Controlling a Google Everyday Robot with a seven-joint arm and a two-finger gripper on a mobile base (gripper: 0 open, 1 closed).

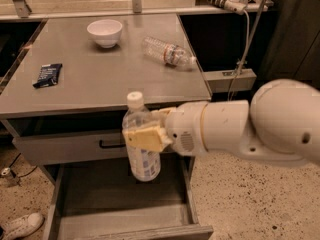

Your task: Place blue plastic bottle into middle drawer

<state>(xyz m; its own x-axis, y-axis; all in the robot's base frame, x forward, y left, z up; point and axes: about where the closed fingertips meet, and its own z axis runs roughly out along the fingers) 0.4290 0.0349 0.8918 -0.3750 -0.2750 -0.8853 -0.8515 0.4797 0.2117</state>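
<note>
One blue plastic bottle hangs upright, long axis vertical and white cap on top, its base above the open middle drawer and in front of the handled drawer. The gripper, reaching from the right, pinches the bottle's middle with its tan fingers.

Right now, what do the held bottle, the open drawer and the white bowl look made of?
The blue plastic bottle: clear plastic, see-through walls, white cap, printed white label. The gripper holds it upright over the middle drawer, jaws shut on it. Drawer: likely wood or laminate, matte grey, flat plain panels. The white bowl: glossy, probably ceramic, possibly plastic.
</note>
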